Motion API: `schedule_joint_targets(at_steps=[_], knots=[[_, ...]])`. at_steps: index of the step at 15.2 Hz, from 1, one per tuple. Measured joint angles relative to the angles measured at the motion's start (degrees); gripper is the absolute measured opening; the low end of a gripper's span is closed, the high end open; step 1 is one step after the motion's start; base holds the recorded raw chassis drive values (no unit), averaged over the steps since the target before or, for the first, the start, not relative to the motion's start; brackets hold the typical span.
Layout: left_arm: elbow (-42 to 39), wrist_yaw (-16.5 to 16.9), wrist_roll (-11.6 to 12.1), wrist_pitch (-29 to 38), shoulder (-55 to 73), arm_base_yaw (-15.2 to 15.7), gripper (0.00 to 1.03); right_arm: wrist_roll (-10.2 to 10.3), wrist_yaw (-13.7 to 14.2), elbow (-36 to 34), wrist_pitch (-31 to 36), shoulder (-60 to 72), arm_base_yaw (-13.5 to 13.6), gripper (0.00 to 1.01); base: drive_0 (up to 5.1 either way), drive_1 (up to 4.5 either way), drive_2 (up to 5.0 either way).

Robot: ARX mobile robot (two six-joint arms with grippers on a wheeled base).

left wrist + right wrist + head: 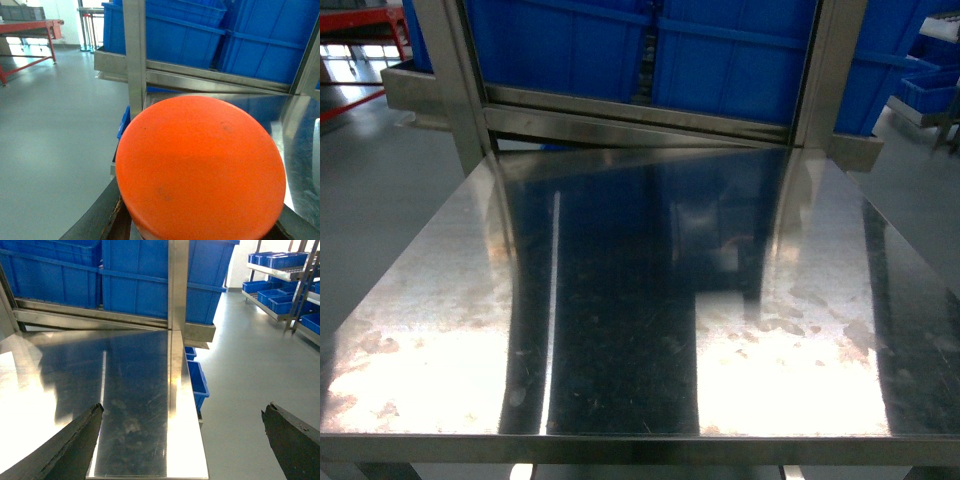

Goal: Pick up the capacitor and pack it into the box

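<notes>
The capacitor (200,170), a big cylinder with a round orange end and a white body just showing below, fills the left wrist view. My left gripper (200,227) is shut on it, and dark fingers (97,220) show at both of its lower sides. Over the right edge of the steel table (135,390), my right gripper (182,410) is open with nothing between its fingers. The head view shows only the bare steel table (620,330), with neither gripper in it. The box is out of view.
Large blue bins (720,60) stand behind a steel frame post (465,90) at the table's far edge. More blue bins (197,382) sit low beside the table's right side, and shelves of them (280,285) stand further right. Grey floor (50,140) lies to the left.
</notes>
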Motion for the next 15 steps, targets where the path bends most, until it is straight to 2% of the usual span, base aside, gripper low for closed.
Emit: schedule_joint_targets(at_steps=[15], knots=[[0.0, 0.0, 0.0, 0.0, 0.0, 0.0, 0.45, 0.0, 0.0, 0.0, 0.0, 0.0, 0.0, 0.98, 0.0, 0.0, 0.0]])
